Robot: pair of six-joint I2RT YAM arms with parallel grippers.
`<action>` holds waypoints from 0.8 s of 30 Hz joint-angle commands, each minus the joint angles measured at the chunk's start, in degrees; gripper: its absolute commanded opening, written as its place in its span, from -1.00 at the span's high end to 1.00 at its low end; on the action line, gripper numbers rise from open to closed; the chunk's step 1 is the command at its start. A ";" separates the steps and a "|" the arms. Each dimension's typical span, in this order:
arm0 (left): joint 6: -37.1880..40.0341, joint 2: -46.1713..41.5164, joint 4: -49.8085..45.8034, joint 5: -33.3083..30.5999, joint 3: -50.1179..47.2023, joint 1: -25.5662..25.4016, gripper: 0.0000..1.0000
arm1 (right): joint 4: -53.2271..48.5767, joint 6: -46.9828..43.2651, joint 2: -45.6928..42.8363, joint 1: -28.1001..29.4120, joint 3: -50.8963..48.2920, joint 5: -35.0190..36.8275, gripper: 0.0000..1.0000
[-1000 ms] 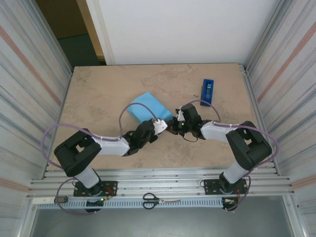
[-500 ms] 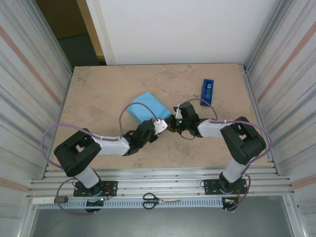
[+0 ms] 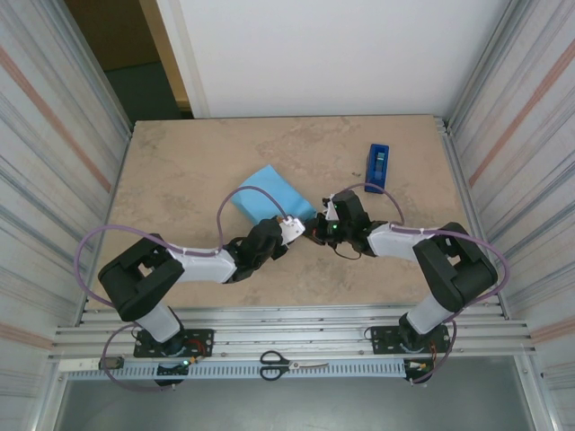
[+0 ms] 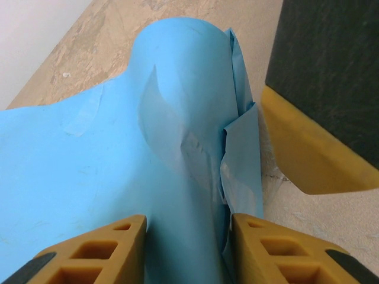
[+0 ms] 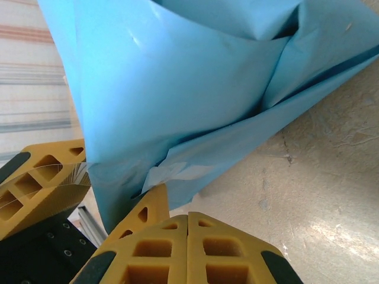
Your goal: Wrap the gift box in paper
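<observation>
Right arm has eased back from the paper (image 3: 268,191), jaws pressed together; left jaws pinch its taped fold. Best hold firm, pressing the crease flat.

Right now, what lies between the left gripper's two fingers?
In the left wrist view, the paper, light blue face out and crossed by a clear tape strip, fills the gap between the fingers of the left gripper.

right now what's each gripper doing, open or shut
left gripper: closed on the paper.
right gripper: shut, with nothing visibly pinched in it.
</observation>
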 commanded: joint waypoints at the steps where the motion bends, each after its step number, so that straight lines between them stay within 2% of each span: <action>1: -1.81 3.36 -11.55 6.24 -1.86 -0.81 0.24 | 1.36 -0.25 1.24 0.22 3.30 0.49 1.00; 6: -1.63 3.72 -11.38 6.20 -1.83 -0.79 0.24 | 5.31 1.89 4.89 0.74 6.84 -1.02 1.00; 12: -1.83 3.46 -11.24 5.92 -1.94 -0.86 0.23 | 9.53 4.70 5.44 0.60 4.03 -1.97 1.00; 18: -2.88 1.11 -11.38 5.75 -2.61 -0.63 0.15 | 1.28 0.18 -2.16 -2.75 -0.15 2.07 1.00; 24: -3.18 -1.31 -11.37 6.15 -3.04 -0.32 -0.04 | -8.62 -6.38 -5.64 -6.06 2.96 2.72 1.00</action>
